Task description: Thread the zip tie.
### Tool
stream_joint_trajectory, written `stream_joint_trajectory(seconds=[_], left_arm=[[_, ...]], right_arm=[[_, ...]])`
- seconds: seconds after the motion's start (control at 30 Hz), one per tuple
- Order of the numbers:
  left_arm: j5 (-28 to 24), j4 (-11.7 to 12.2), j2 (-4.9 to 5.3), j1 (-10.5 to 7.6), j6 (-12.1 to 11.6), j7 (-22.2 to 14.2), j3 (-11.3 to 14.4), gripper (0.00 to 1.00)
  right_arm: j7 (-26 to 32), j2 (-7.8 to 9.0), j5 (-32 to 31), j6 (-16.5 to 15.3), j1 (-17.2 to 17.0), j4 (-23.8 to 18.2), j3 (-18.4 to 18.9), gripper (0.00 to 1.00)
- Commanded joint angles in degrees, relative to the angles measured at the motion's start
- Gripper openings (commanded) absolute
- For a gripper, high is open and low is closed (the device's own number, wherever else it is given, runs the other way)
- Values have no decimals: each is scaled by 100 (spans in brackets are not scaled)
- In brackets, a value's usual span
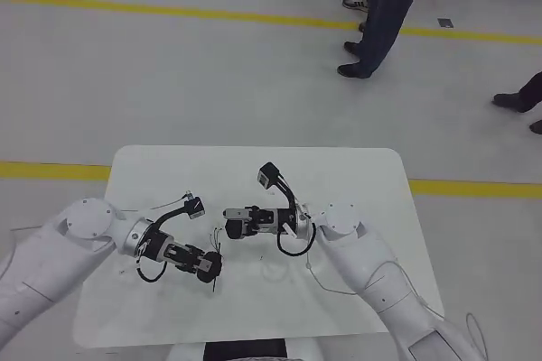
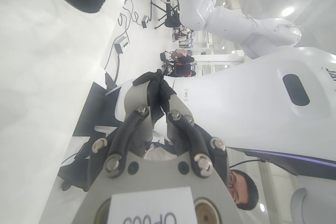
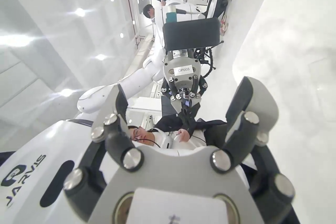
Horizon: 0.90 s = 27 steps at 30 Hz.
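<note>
Your left claw (image 1: 212, 266) is over the white desk (image 1: 361, 180). Its black-tipped fingers (image 2: 157, 89) are pinched together on the zip tie (image 1: 218, 239), a thin dark strand poking out on either side. Your right claw (image 1: 228, 223) faces it from just beside, spread wide and holding nothing.

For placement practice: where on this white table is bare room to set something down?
The white rounded table is bare along its far edge, beyond both arms, and at its near left corner. Crowded centrally, where the left gripper and right gripper sit close.
</note>
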Motion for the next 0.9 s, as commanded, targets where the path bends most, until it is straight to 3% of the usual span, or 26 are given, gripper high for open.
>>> stream_joint_trajectory(seconds=[0.0,0.13,0.17,0.2,0.27,0.67,0.87], left_arm=[[0,0,0,0,0,0,0,0],[0,0,0,0,0,0,0,0],[0,0,0,0,0,0,0,0],[0,0,0,0,0,0,0,0],[0,0,0,0,0,0,0,0],[0,0,0,0,0,0,0,0],[0,0,0,0,0,0,0,0]], right_arm=[[-82,16,-116,-13,-52,-84,22,100],[62,61,-201,-16,-122,-218,95,100],[86,69,-208,-8,-138,-242,108,81],[97,78,-214,3,-156,-268,125,48],[102,90,-229,18,-180,-301,146,37],[15,98,-252,88,-201,-308,83,26],[55,99,-264,80,-170,-257,48,25]])
